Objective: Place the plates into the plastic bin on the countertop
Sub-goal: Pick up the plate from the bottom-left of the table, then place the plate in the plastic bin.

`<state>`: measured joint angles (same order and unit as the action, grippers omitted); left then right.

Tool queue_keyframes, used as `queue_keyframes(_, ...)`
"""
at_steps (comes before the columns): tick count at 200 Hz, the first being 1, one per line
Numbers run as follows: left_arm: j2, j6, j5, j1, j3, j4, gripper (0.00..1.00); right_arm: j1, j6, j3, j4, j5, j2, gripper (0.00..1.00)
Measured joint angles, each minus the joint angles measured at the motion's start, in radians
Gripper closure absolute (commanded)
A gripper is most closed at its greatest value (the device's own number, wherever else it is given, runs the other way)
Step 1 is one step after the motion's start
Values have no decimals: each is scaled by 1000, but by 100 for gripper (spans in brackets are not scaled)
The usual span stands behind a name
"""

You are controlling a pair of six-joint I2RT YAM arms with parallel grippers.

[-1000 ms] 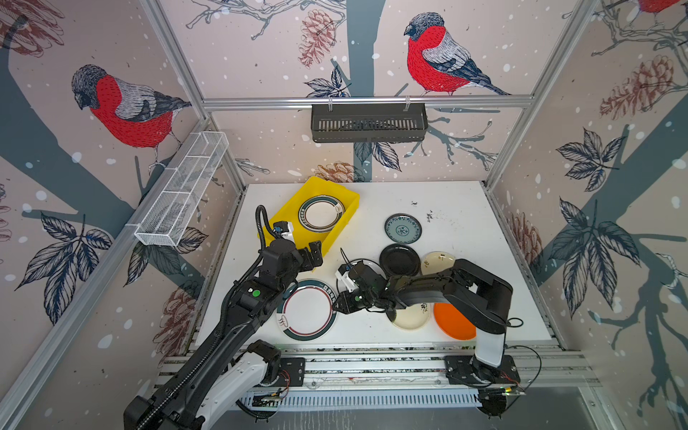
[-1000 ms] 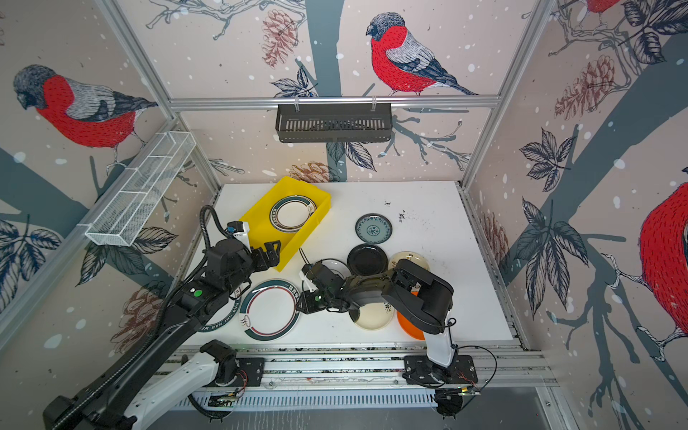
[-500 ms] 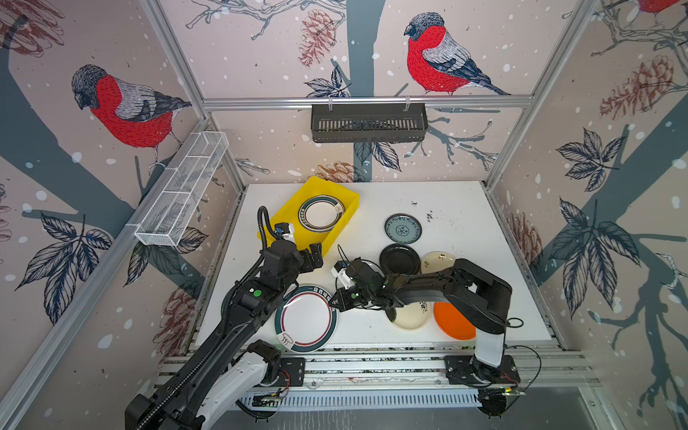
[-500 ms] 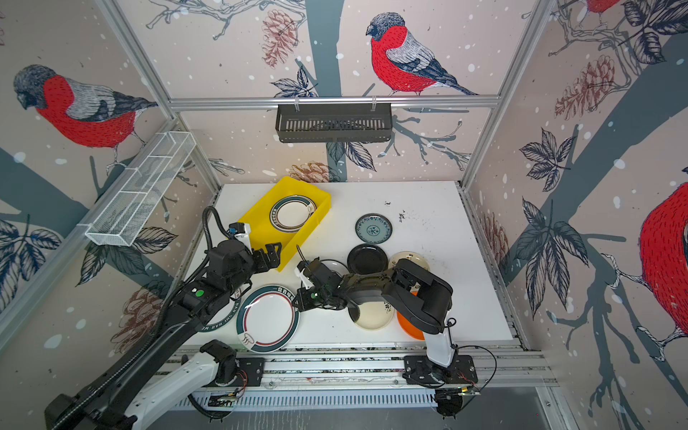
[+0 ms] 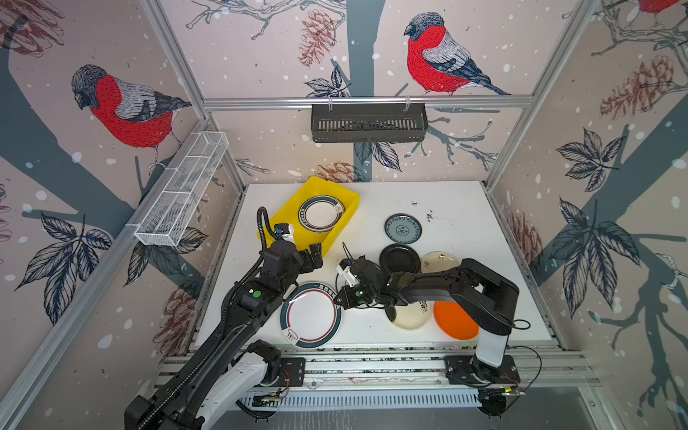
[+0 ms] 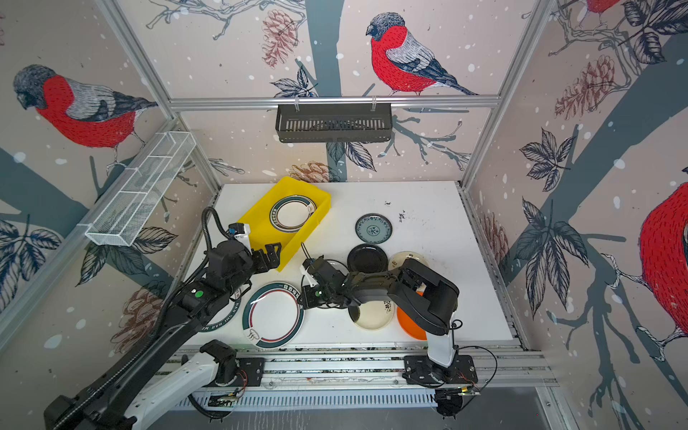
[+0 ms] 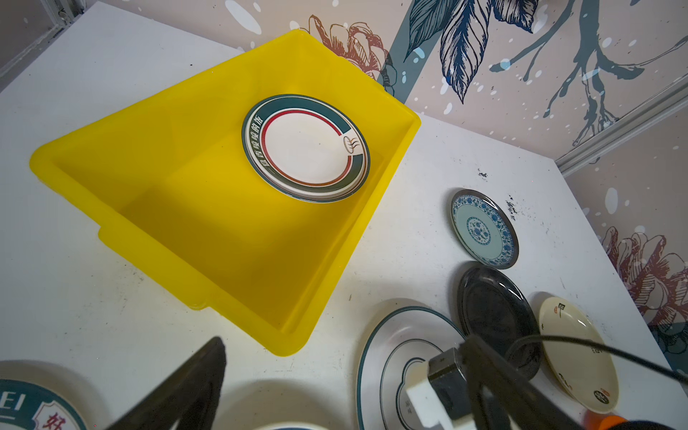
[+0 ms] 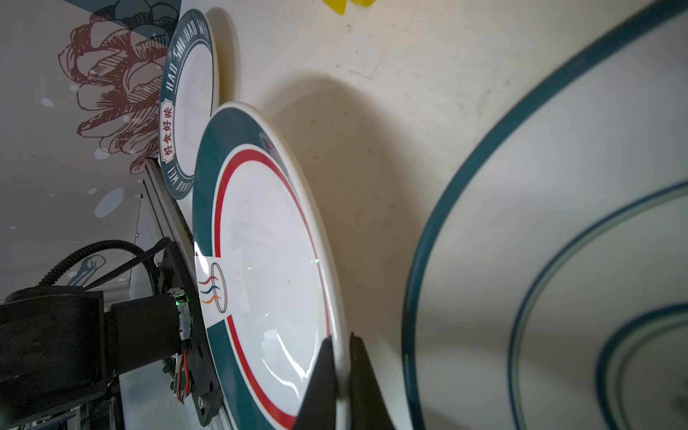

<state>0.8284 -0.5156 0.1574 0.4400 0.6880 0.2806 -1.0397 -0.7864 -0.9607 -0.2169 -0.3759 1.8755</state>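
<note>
- Nearest, at the front edge left of centre, is the large round white plate with a broad green rim and a red ring [image 5: 311,315]. In the right wrist view it appears tipped up, casting a wide shadow on the white speckled desk [image 5: 458,208].
- The right gripper [image 8: 340,338] is clamped on that plate's right rim, one finger over it and one under.
- Beneath the right arm, to the right, lie a cream round plate [image 5: 411,316] and a plain orange round plate [image 5: 456,320]. A white plate with a green lettered rim [image 6: 223,320] shows under the left arm.
- Farther back sit a white plate with thin teal rings [image 7: 394,357], a black round plate [image 5: 400,258], a cream floral plate [image 5: 441,260] and a teal patterned plate [image 5: 403,228].
- The left gripper [image 5: 312,257] hangs just beside the bin's near corner, fingers wide apart and holding nothing.
- The bright yellow rectangular plastic bin [image 5: 286,219] stands far left, its long axis running near-left to far-right. A smaller green-rimmed plate [image 5: 322,214] fills its far half; the near half is bare.
- From the held plate the bin lies farther back and slightly left, with the left gripper between them. The left arm is nearer the bin, so the right arm likely needs to lift clear over both.
</note>
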Motion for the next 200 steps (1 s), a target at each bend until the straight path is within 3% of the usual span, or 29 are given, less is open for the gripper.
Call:
queue_keyframes(69,-31,0,8,0,0,1,2,39,11,19,58,56,-85,100)
queue_keyframes(111,-84,-8,106,0,-24,1,3,82,57,18,140,92,-172,100)
queue_keyframes(200,-67,-8,235,-11,-40,-39,3,274,135,22,212,46,-357,100)
